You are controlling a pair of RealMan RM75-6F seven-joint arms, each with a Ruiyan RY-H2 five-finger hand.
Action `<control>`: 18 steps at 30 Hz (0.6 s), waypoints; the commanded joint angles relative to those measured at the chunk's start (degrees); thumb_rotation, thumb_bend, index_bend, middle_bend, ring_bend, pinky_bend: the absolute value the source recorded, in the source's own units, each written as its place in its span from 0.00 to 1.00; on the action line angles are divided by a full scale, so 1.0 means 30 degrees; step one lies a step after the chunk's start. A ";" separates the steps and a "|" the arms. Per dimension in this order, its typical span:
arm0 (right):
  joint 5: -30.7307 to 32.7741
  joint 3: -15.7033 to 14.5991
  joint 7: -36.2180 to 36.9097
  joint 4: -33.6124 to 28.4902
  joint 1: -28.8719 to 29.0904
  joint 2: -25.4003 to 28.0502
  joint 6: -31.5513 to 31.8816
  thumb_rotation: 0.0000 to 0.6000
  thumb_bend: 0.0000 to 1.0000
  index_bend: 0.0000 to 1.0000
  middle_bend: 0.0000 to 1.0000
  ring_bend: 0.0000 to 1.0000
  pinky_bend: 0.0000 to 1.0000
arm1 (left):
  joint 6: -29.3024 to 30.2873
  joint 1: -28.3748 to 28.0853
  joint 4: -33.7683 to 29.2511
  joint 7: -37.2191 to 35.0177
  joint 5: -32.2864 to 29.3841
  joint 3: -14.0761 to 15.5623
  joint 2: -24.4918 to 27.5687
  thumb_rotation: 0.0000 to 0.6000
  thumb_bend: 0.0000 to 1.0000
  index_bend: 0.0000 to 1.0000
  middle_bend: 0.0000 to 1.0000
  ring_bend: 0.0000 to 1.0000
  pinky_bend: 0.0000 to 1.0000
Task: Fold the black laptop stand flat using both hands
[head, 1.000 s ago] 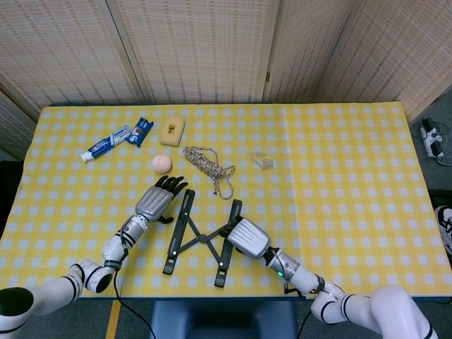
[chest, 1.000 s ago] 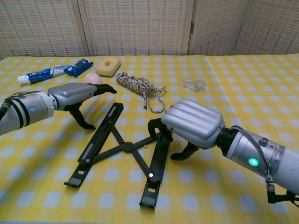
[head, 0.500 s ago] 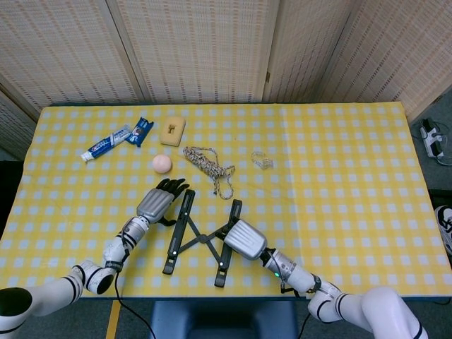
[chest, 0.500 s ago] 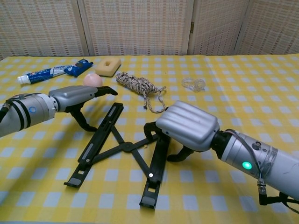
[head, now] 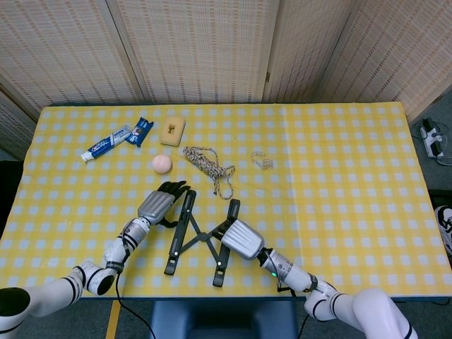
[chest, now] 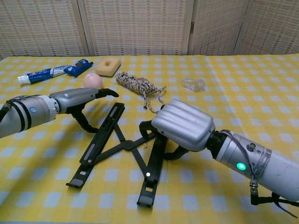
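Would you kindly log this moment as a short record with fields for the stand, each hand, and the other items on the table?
stand: black laptop stand, still splayed open in an X on the yellow checked table
left hand: beside the stand's left rail, fingers extended; contact unclear
right hand: over the right rail, fingers curled at it; grip unclear
other items: toothpaste tube, pink ball, coiled rope, yellow block

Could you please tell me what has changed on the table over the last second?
The right hand pushed leftward against the right rail of the black folding laptop stand, narrowing the gap between its two rails. The left hand stayed beside the left rail. The pink ball and braided rope have not moved.
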 commanded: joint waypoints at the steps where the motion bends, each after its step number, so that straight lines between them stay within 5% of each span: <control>1: -0.0061 -0.0003 0.0283 0.0465 0.0060 -0.0313 0.0341 1.00 0.18 0.47 0.64 0.65 0.50 | -0.0023 -0.0003 -0.0050 -0.0054 -0.0007 0.0002 0.0018 1.00 0.23 0.01 0.00 0.00 0.00; 18: -0.0155 -0.0005 0.0955 0.2439 0.0515 -0.1697 0.1341 1.00 0.18 0.47 0.64 0.65 0.50 | -0.0217 -0.0135 -0.0481 -0.0483 0.0016 -0.0011 0.0046 1.00 0.23 0.01 0.00 0.00 0.00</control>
